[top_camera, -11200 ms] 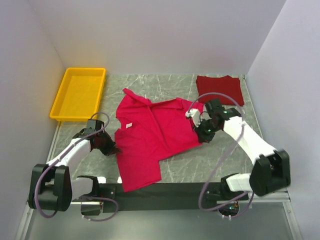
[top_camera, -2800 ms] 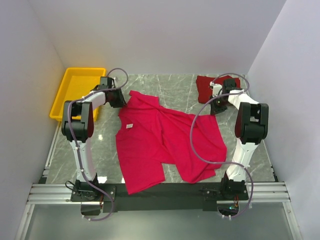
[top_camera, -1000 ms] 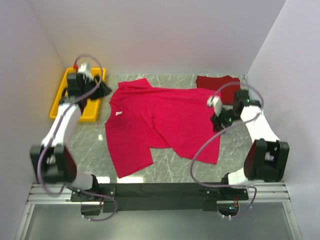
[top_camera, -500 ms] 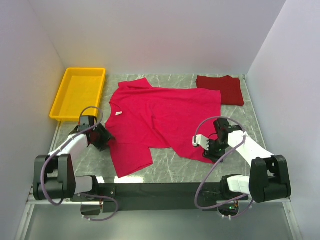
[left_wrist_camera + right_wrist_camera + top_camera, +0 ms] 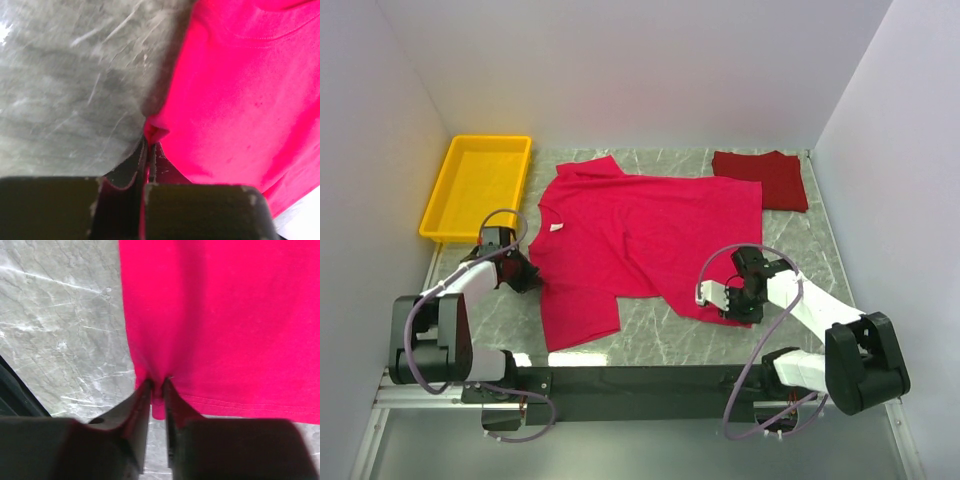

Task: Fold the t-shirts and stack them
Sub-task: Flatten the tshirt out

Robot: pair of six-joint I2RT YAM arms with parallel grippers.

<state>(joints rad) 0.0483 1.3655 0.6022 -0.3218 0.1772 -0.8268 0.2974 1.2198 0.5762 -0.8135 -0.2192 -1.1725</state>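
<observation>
The crimson-pink t-shirt (image 5: 650, 235) lies spread flat on the marble table, its white neck label (image 5: 557, 228) near the collar. My left gripper (image 5: 528, 278) is at the shirt's left sleeve edge. In the left wrist view it (image 5: 150, 146) is shut on a small raised fold of the pink cloth (image 5: 235, 90). My right gripper (image 5: 718, 303) is at the shirt's near right hem corner. The right wrist view shows its jaws (image 5: 156, 386) pinching the hem of the pink shirt (image 5: 225, 305). The maroon t-shirt (image 5: 760, 178) lies folded at the back right, apart from both grippers.
A yellow plastic tray (image 5: 477, 187) stands at the back left beside the pink shirt's collar. Grey marble table (image 5: 670, 335) shows between the shirt and the black base rail (image 5: 640, 380). White walls close in the back and both sides.
Both arms came down from the back of the table to the shirt's near edges. In the last half second the left gripper closed on the pink cloth.
</observation>
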